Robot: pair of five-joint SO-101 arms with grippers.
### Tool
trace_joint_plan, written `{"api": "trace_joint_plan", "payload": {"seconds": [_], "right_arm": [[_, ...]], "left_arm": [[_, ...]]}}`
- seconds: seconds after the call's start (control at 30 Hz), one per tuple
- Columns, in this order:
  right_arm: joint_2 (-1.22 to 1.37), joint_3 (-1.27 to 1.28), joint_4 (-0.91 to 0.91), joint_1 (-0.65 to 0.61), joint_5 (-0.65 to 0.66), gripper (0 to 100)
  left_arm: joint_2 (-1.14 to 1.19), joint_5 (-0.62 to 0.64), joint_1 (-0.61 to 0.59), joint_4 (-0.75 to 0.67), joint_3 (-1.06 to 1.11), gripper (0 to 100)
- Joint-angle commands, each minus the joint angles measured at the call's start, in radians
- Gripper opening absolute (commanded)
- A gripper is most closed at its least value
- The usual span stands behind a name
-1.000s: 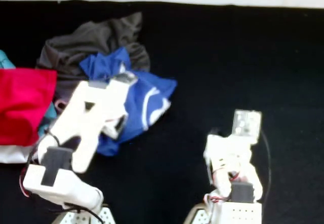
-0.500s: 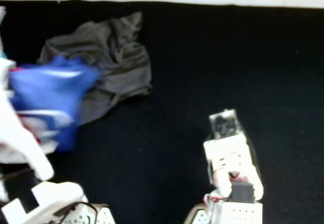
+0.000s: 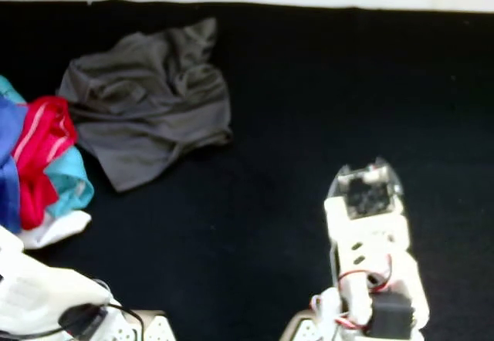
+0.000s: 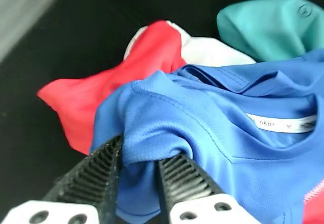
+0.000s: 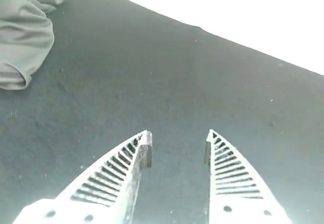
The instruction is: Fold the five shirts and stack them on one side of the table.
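black matte table [image 3: 324,86]; ribbed left tool [image 4: 147,157] pinches crumpled mesh blue shirt [image 4: 212,133].

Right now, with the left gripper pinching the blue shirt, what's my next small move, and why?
Probably open the left gripper and let the blue shirt drop. It hangs bunched over the red shirt, teal shirt and white shirt piled at the table's side, and the grey shirt lies crumpled.

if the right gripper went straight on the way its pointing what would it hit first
Probably just the bare black table; the line from the right gripper passes beside the grey shirt, not through it. Depth is unclear.
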Motion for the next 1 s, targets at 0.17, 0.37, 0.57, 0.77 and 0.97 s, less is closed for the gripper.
{"api": "trace_joint_plan", "payload": {"seconds": [0.17,0.37,0.57,0.77,0.97], "right_arm": [[0.538,-0.489,0.142,-0.001,-0.012,17.5],[0.823,-0.799,0.26,-0.036,-0.012,17.5],[1.02,-0.97,0.341,-0.12,-0.012,17.5],[1.084,-1.013,0.361,-0.128,-0.012,17.5],[1.084,-1.015,0.367,-0.125,-0.012,17.5]], "left_arm": [[0.054,0.0,0.015,-0.021,-0.035,27],[-0.022,0.002,0.03,0.06,-0.116,33],[-0.09,0.002,0.268,0.414,-0.22,33],[0.033,-0.002,0.522,0.529,-0.041,33],[0.323,-0.003,0.456,0.381,0.087,33]]}}
